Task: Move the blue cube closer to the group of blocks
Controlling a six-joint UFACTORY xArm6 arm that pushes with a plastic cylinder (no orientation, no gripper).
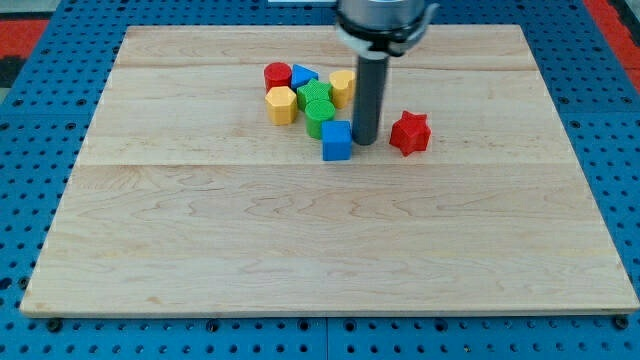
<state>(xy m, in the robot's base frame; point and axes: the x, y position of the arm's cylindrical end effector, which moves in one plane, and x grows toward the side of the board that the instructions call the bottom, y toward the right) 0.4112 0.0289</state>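
Note:
The blue cube (337, 141) sits just below the group of blocks, touching or almost touching a green cylinder (319, 116). The group holds a red block (277, 75), a blue triangular block (303, 76), a green block (313, 94), a yellow hexagonal block (281, 104) and a yellow block (342, 87). My tip (365, 140) is right beside the blue cube's right side, between it and a red star-shaped block (410, 133).
The wooden board (320, 230) lies on a blue perforated table (30, 150). The red star-shaped block stands apart to the right of my rod. The arm's body hangs at the view's top centre.

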